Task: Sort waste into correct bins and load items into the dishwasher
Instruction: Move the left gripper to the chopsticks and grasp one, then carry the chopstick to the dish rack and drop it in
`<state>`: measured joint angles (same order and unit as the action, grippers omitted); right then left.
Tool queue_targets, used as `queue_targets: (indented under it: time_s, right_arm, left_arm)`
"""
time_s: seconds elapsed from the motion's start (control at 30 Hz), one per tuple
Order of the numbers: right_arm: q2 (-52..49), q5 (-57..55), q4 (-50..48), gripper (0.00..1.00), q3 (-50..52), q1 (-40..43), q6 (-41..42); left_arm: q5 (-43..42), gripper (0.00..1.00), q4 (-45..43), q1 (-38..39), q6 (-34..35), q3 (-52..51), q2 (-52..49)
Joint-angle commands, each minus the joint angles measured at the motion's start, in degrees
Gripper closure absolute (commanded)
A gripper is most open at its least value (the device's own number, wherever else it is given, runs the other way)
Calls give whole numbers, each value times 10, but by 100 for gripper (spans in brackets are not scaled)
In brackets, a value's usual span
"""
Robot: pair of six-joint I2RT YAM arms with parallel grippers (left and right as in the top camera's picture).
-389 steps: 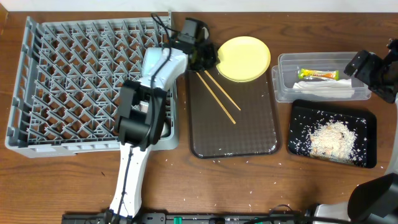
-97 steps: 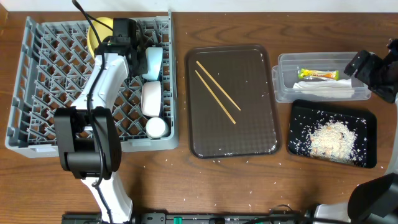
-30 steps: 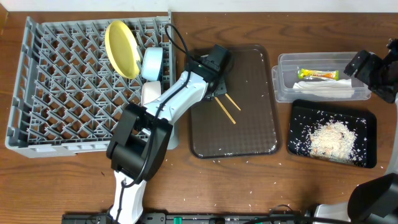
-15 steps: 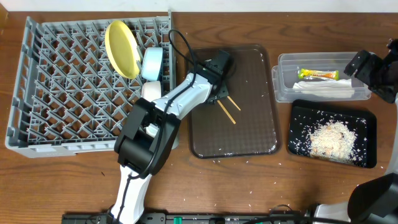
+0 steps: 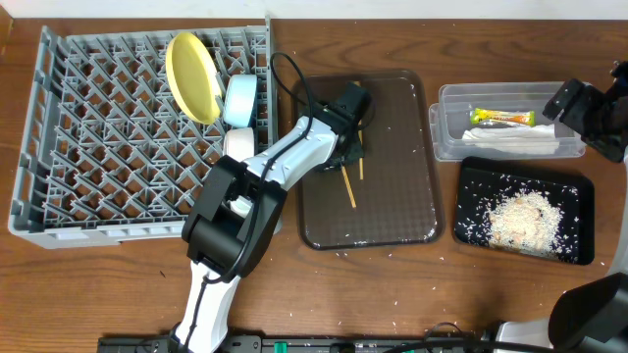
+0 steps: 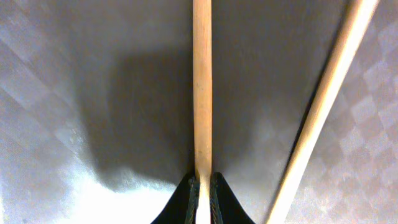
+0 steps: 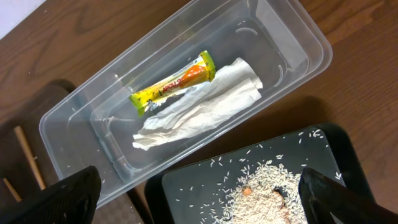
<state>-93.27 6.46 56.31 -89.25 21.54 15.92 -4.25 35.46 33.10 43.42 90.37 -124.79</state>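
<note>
My left gripper (image 6: 203, 194) is shut on one wooden chopstick (image 6: 202, 93), low over the brown serving tray (image 5: 392, 196). The second chopstick (image 6: 323, 106) lies loose just to its right. From overhead the pair (image 5: 348, 186) shows below the left gripper (image 5: 346, 155). The grey dish rack (image 5: 98, 147) holds the yellow plate (image 5: 191, 76) on edge, the light blue bowl (image 5: 239, 98) and a white bowl (image 5: 235, 145), partly hidden by the arm. My right gripper (image 7: 202, 199) hangs open above the clear tub (image 7: 298, 31) and the black tray (image 7: 336, 155).
In the clear tub lie the foil sachet (image 7: 174, 84) and the white paper piece (image 7: 199, 115). A heap of rice (image 5: 520, 218) fills the black tray, and stray grains dot the wooden table (image 5: 392, 294) in front of the serving tray.
The left gripper has closed on one chopstick. Both chopsticks have swung from a diagonal lie to nearly straight up and down the tray. The right arm is still.
</note>
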Motion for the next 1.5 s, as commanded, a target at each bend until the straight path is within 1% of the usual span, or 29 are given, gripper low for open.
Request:
queue_targets:
  time_s: [0.0, 0.1, 0.2, 0.27, 0.3, 0.37, 0.4, 0.47, 0.53, 0.6, 0.7, 0.77, 0.9, 1.07, 1.1, 1.17, 1.27, 1.4, 1.43, 1.47]
  right_arm:
    - [-2, 0, 1, 1, 1, 2, 3]
    - [-2, 0, 1, 1, 1, 2, 3]
    - [-2, 0, 1, 1, 1, 2, 3]
    - [-2, 0, 1, 1, 1, 2, 3]
    - [-2, 0, 1, 1, 1, 2, 3]
    - [-2, 0, 1, 1, 1, 2, 3]
    - [-2, 0, 1, 1, 1, 2, 3]
    - [-2, 0, 1, 1, 1, 2, 3]
    - [-2, 0, 1, 1, 1, 2, 3]
    - [-2, 0, 1, 1, 1, 2, 3]
    - [-2, 0, 1, 1, 1, 2, 3]
    - [-2, 0, 1, 1, 1, 2, 3]
    - [-2, 0, 1, 1, 1, 2, 3]
    - [-2, 0, 1, 1, 1, 2, 3]
    - [-2, 0, 1, 1, 1, 2, 3]
    - [-2, 0, 1, 1, 1, 2, 3]
    - [-2, 0, 1, 1, 1, 2, 3]
    - [-2, 0, 1, 1, 1, 2, 3]
    - [-2, 0, 1, 1, 1, 2, 3]
    - [-2, 0, 1, 1, 1, 2, 3]
  left_arm:
    - [-28, 92, 26, -2, -35, 16, -7]
    - [-26, 93, 53, -6, -82, 28, 30]
    - [-19, 93, 90, -19, -143, 28, 104]
    - [-17, 93, 118, -34, -191, 28, 158]
    - [-16, 93, 145, -49, -247, 28, 204]
    - [-1, 93, 179, -72, -290, 28, 257]
    - [24, 92, 216, -97, -329, 28, 305]
    - [58, 92, 249, -123, -353, 28, 341]
    - [103, 93, 279, -151, -355, 27, 362]
    - [127, 92, 294, -175, -355, 22, 365]
    - [129, 92, 297, -217, -365, -13, 351]
    - [133, 92, 292, -236, -390, -35, 337]
    - [148, 92, 266, -272, -385, -70, 303]
    - [146, 92, 242, -286, -385, -80, 255]
    - [145, 87, 238, -286, -385, -80, 248]
    - [136, 62, 233, -285, -384, -80, 240]
    - [133, 54, 230, -285, -385, -76, 245]
    - [129, 53, 236, -285, -385, -50, 259]
    - [123, 53, 236, -285, -385, -43, 264]
    - [99, 53, 236, -285, -385, -30, 274]
